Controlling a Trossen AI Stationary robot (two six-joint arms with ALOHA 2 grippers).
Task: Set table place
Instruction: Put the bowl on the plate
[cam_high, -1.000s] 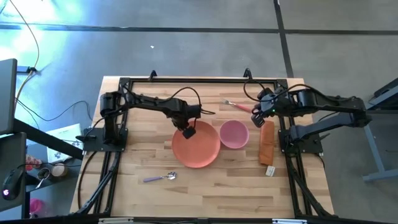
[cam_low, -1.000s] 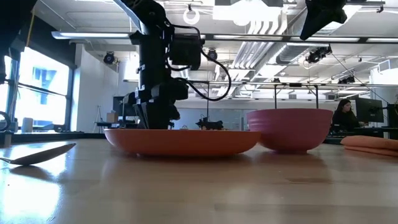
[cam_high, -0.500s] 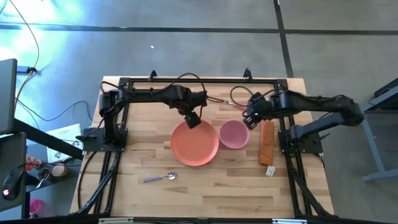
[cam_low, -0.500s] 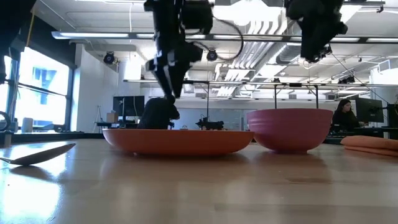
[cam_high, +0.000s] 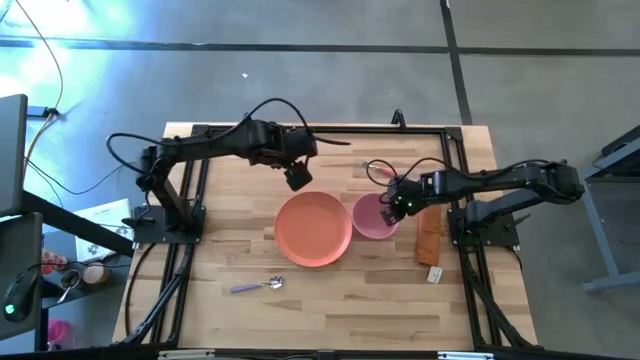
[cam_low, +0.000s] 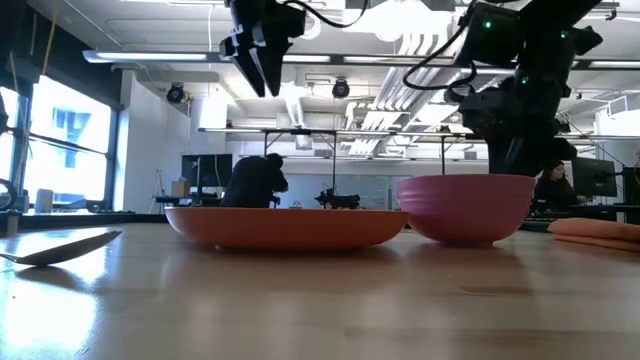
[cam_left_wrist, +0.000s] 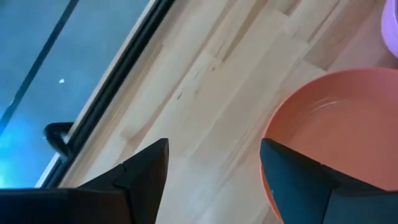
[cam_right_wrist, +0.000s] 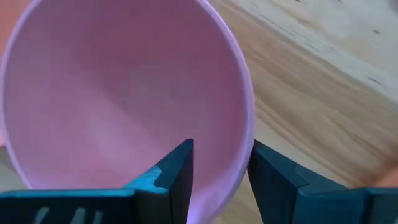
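**At the bowl's rim: right claw straddles the wall as the left arm backs off**

Across the butcher-block worktop (cam_high: 330, 290), the biggest change is in the arms. The left arm, which a second ago had its claw down at the far edge of the orange plate (cam_high: 314, 229), has now pulled back and lifted; the left claw (cam_high: 297, 178) hangs above bare wood just beyond the plate, its fingers spread apart and holding nothing, as the left wrist view shows. The plate sits near the middle of the worktop, apparently let go where it belongs.

Meanwhile the right arm has dropped to the pink bowl (cam_high: 374, 216), which stands just beside the plate on its right. The right claw (cam_right_wrist: 219, 163) is parted a little, with one finger inside the bowl and one outside, the near wall between them; whether the fingers already press the wall cannot be told. My reading is that the next step is to pinch the rim and lift the bowl, probably onto the plate.

An orange folded cloth (cam_high: 429, 230) lies just to the right of the bowl. The lilac-handled spoon (cam_high: 258, 286) rests well apart, toward the front left, untouched. The fork is visible just behind the bowl, near the right arm. So the setting is only partly done.
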